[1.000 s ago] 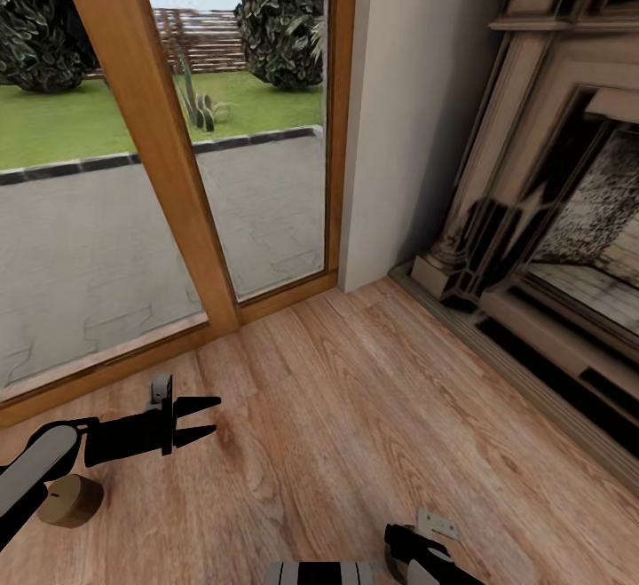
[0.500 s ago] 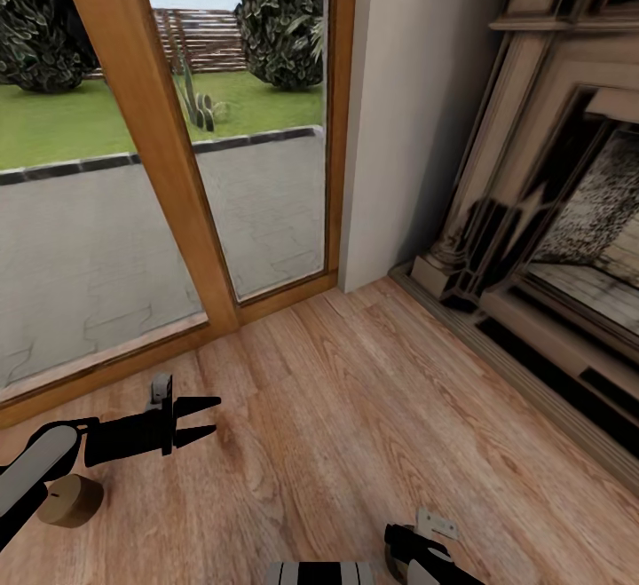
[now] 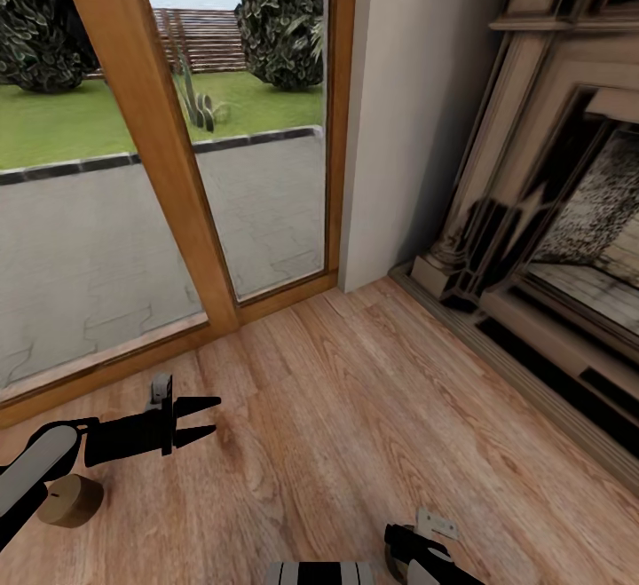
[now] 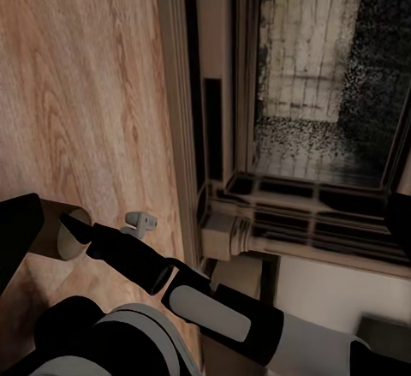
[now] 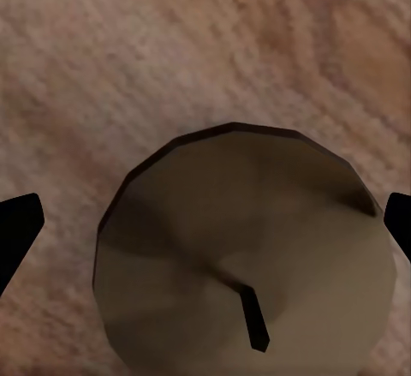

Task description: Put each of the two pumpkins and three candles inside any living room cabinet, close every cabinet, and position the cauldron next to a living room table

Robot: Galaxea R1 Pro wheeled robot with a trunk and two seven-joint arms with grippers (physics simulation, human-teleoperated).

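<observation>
On bare floor [image 3: 355, 407], both claws gape: right claw [image 5: 205, 222] straddling a candle [image 5: 248, 265], left claw [image 3: 200, 419] empty.

Wood floor [image 4: 77, 93], fireplace [image 4: 325, 110], candle [image 4: 64, 230] beside arm [image 4: 197, 299].

Brown stubby candle [image 3: 69, 500] upright on floor, another candle [image 5: 244, 265] upright

Floor [image 3: 355, 407]: wood planks, warm brown, visible grain; lower half of the frame.
Glass door [image 3: 257, 203]: upper left; tall panes in a light wood frame [image 3: 146, 123].
Outside view: grey paving [image 3: 89, 230], lawn [image 3: 71, 119], dark shrubs [image 3: 284, 17], slatted fence [image 3: 200, 39].
Wall [image 3: 408, 106]: plain pale panel, upper centre, between door and fireplace.
Fireplace [image 3: 550, 212]: right edge; carved pale surround, dark speckled firebox.
</observation>
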